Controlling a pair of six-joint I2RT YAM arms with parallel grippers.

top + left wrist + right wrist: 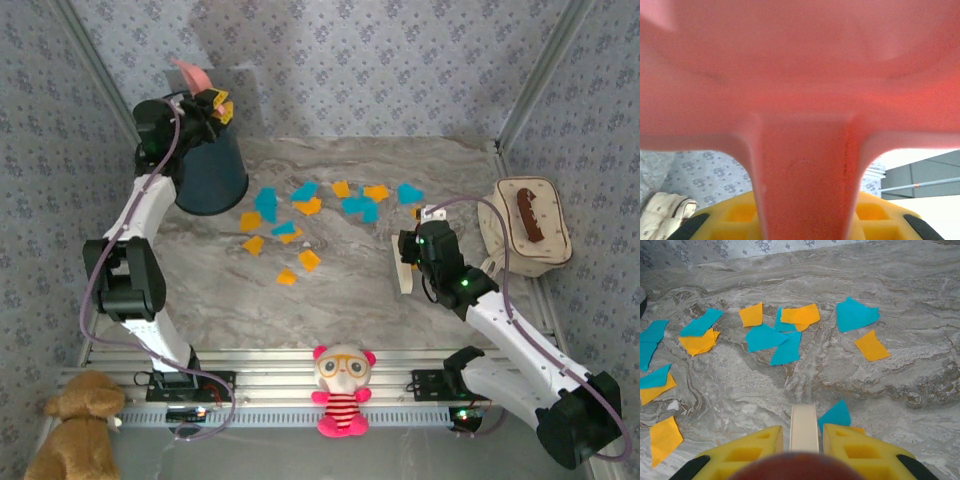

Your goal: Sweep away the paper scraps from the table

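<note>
The pink dustpan (pixel 190 73) is being gripped by its handle in the left gripper (pixel 214 104) and raised over the dark bin (pixel 210 170), probably for tipping. A cream sweeping tool (pixel 804 422) is being clamped in the right gripper (pixel 804 436), with the paper scraps (pixel 310 212) lying scattered just ahead, mid-worktop (pixel 350 305).

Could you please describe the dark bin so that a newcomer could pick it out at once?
On the grey marble-patterned table, look to the far left corner, by the blue floral wall. There stands a dark blue round plastic bin, left of the orange and cyan paper scraps. It is the only tall, dark container; the cream fabric pouch opposite is pale and low.
</note>
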